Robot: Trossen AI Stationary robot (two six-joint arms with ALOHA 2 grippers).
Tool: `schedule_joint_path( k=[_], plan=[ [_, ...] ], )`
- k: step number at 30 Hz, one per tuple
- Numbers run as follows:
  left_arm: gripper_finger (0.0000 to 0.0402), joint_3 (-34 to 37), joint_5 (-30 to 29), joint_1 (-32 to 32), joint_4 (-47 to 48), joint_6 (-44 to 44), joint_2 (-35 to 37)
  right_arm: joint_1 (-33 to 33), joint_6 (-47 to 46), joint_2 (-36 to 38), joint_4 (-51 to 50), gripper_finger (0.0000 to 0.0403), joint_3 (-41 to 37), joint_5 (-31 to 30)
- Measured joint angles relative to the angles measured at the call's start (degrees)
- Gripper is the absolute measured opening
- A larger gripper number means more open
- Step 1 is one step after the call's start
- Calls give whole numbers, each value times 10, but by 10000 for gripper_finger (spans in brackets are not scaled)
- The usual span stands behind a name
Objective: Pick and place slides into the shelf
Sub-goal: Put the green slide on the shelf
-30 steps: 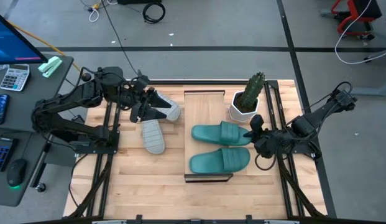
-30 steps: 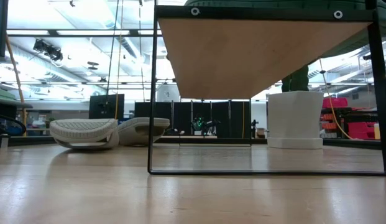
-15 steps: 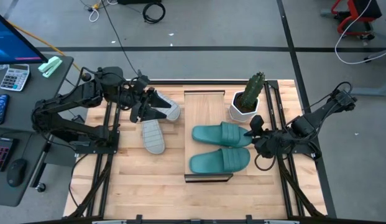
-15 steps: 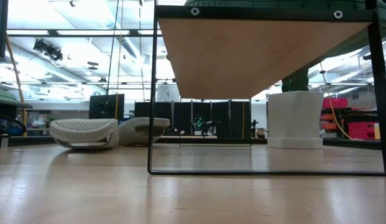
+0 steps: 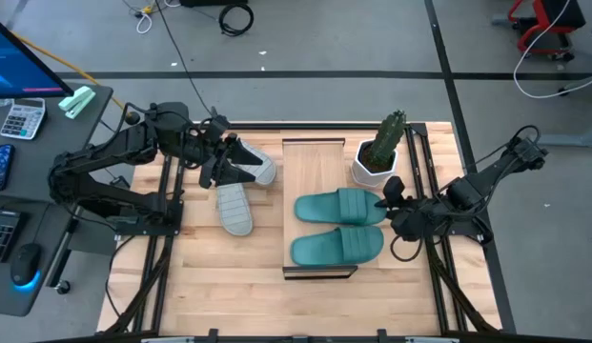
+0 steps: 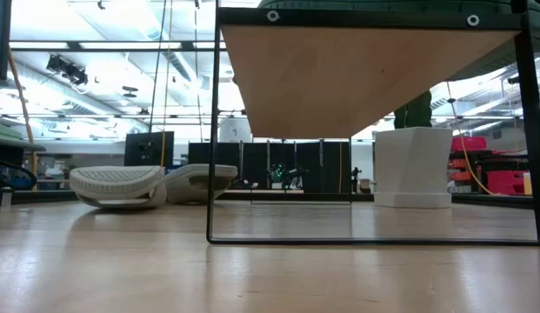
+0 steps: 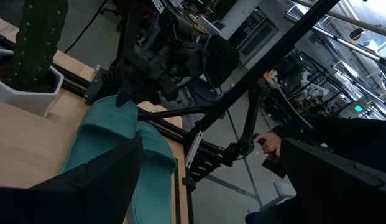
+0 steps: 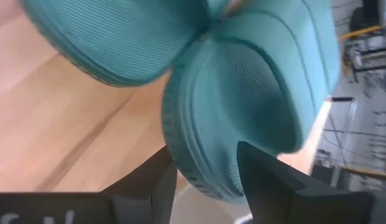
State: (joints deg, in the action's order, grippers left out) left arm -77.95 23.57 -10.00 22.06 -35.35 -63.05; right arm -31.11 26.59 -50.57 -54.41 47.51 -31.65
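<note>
Two teal slides lie side by side on the shelf, one nearer the cactus pot. The right gripper sits at the far slide's end, jaws parted around its edge, touching it. Two grey slides lie on the worktop left of the shelf, one overlapping the other. The left gripper hovers over them, jaws wide and empty.

A slatted light-wood tabletop carries a long light-wood shelf board with dark metal ends at its middle. Two teal-green rubbery slides lie side by side on the board. Left of it two light grey slides rest on the tabletop, a white pot holding a green cactus at its far right.
</note>
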Motion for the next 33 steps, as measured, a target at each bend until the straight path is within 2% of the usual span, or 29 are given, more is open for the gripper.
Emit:
schedule_joint_path(
  k=[2, 17, 33],
  plan=[
    [385, 0, 0, 0, 0, 0, 0, 0, 1, 0, 0, 172, 0, 20],
    [385, 0, 0, 0, 0, 2, 0, 0, 6, 0, -2, 172, 0, 41],
    [385, 0, 0, 0, 0, 16, 0, 10, 6, 0, -25, 171, 0, 5]
  ],
)
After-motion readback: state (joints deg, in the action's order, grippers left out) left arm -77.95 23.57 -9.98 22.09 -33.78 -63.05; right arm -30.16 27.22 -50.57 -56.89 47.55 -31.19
